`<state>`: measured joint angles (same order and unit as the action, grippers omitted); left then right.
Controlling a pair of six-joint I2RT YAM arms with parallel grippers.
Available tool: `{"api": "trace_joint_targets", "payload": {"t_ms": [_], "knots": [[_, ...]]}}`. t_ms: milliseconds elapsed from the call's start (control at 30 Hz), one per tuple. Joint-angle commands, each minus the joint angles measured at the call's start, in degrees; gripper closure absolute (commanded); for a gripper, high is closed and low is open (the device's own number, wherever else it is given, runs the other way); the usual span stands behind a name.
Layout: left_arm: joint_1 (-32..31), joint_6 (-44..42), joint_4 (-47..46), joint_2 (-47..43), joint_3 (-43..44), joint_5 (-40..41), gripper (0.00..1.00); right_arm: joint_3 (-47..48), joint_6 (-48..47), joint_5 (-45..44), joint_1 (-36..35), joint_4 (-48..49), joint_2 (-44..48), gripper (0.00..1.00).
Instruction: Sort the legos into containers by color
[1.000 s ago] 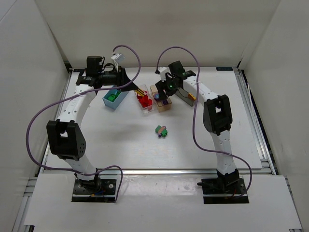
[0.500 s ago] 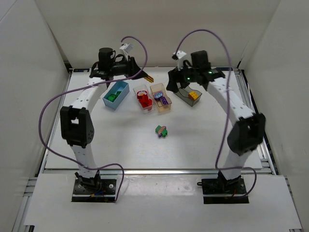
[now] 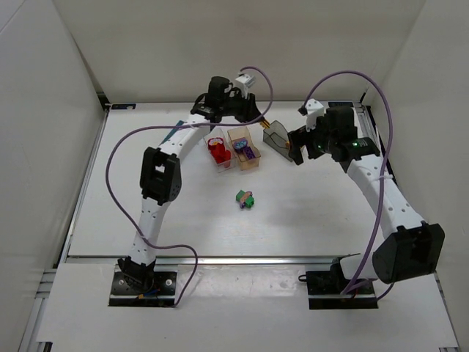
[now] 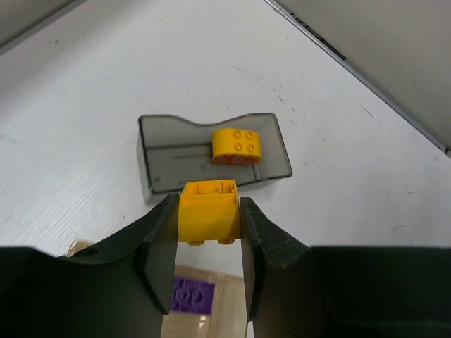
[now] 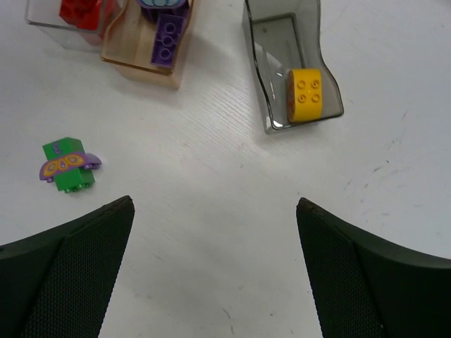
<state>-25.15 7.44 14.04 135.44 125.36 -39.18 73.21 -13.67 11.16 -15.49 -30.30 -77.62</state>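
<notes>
My left gripper (image 4: 208, 201) is shut on a yellow lego (image 4: 208, 218) and hangs just short of the smoky grey container (image 4: 156, 158), which holds another yellow lego (image 4: 236, 144). In the top view that gripper (image 3: 261, 122) sits at the grey container's (image 3: 277, 139) far left. My right gripper (image 5: 214, 204) is open and empty over bare table, to the right of the grey container (image 5: 258, 67). A green lego with a purple piece on it (image 5: 68, 165) lies loose on the table. The peach container (image 5: 137, 63) holds purple legos (image 5: 168, 39); the clear container (image 3: 222, 163) holds red legos (image 3: 217, 149).
The loose green and purple lego (image 3: 245, 198) lies mid-table, in front of the row of containers. The left arm (image 3: 183, 136) stretches across the back left, covering the spot beside the clear container. White walls close in the table on three sides.
The left arm swung right along the row of containers, carrying the yellow lego to the grey one. The right arm pulled back to the right and its jaws opened wide.
</notes>
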Motion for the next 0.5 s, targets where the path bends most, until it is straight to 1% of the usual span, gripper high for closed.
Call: {"api": "trace_joint_targets", "payload": {"t_ms": [0, 100, 133, 300, 367, 433, 467], "knots": [[-2.89, -3.75, 0.9, 2.88, 6.2, 4.28, 0.87, -0.61, 0.67, -0.71, 2.21, -0.01, 4.41, 0.01], [-5.08, -4.45, 0.81, 6.23, 11.3, 6.04, 0.86, -1.75, 0.05, -0.61, 2.92, -1.6, 5.99, 0.01], [-5.87, -4.28, 0.81, 8.77, 14.09, 6.48, 0.85, -2.02, -0.21, -1.31, 3.09, -1.95, 6.6, 0.01], [-7.11, -3.49, 0.72, 14.76, 20.79, 8.76, 0.84, -1.67, -0.04, -1.4, 5.55, -5.11, 8.54, 0.01], [-7.29, -2.87, 0.46, 17.57, 23.51, 9.03, 0.8, -1.32, 0.4, -1.14, 6.6, -5.9, 9.16, 0.01], [-7.64, -3.22, 0.46, 19.33, 24.75, 9.56, 0.78, -0.62, 0.49, -0.35, 8.19, -7.75, 9.33, 0.01], [-7.9, -3.4, 0.28, 19.51, 24.84, 10.26, 0.75, -0.53, 0.66, -0.43, 8.71, -7.93, 9.86, 0.01]]}}
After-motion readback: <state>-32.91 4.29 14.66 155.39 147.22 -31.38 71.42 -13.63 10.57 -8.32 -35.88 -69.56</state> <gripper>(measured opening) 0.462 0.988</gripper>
